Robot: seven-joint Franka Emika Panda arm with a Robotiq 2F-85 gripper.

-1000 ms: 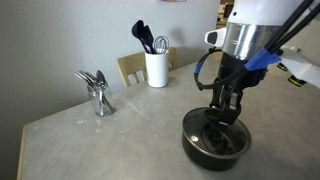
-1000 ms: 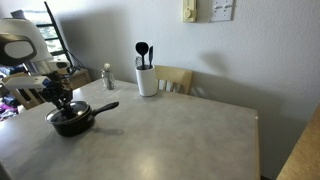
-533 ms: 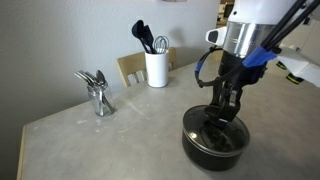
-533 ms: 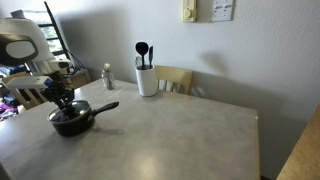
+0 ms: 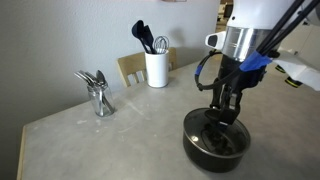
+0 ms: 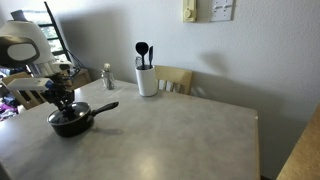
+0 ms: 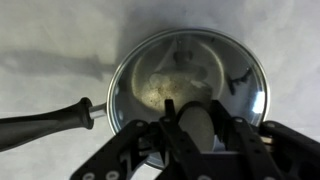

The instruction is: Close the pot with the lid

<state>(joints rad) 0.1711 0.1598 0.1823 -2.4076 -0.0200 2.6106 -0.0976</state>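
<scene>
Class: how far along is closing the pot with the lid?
Done: the lid appears seated on the pot. In hand: the tool hangs over the lid's centre; whether it grips is unclear. Left: release if gripping, then lift clear.

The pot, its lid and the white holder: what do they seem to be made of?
The pot looks like dark coated metal, matt black on wall and handle. The lid seems clear glass with a bright metal rim: it reflects light and the inside shows through. The white holder looks like glazed ceramic, smooth and slightly shiny, though plastic cannot be excluded.
</scene>
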